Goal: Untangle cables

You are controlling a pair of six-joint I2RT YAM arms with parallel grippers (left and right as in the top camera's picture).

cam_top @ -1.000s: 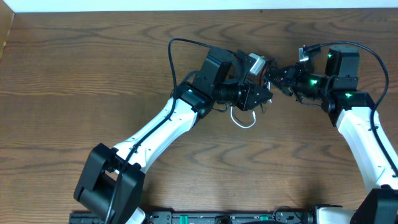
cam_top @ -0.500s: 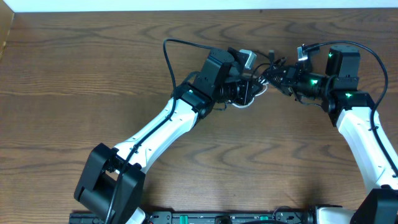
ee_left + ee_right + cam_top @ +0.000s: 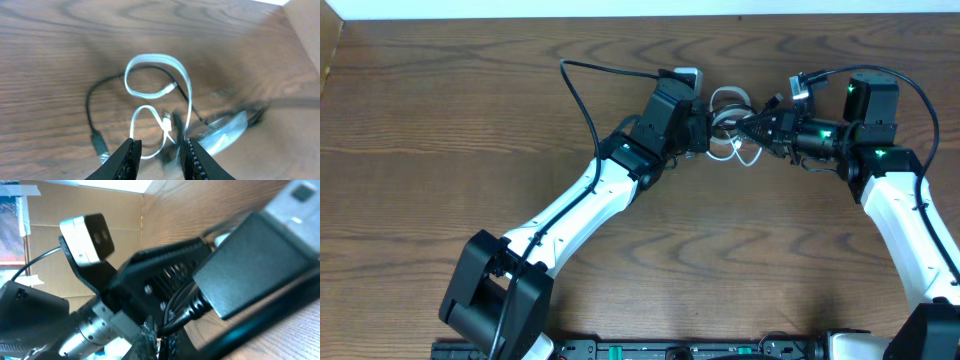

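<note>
The cables hang in a tangle between my two grippers at the back of the wooden table (image 3: 440, 130). The white cable (image 3: 725, 99) makes two loops there, and the left wrist view shows its loops (image 3: 150, 61) just beyond my fingers. A thin black cable (image 3: 89, 107) with a plug end curves to its left. My left gripper (image 3: 712, 130) (image 3: 160, 156) stands narrowly open, with the lower white loop reaching into the gap. My right gripper (image 3: 762, 126) (image 3: 161, 343) is shut on a black cable that runs up to a large black plug (image 3: 250, 265).
The left arm's own thick black wire (image 3: 575, 95) arcs over the table behind its wrist. A white wall strip (image 3: 620, 8) runs along the table's far edge. Cardboard (image 3: 75, 240) shows beyond the table in the right wrist view.
My left gripper has pulled back to the left and farther away. The white cable, which lay in front of it, now loops between the two grippers. The right arm has barely moved.
</note>
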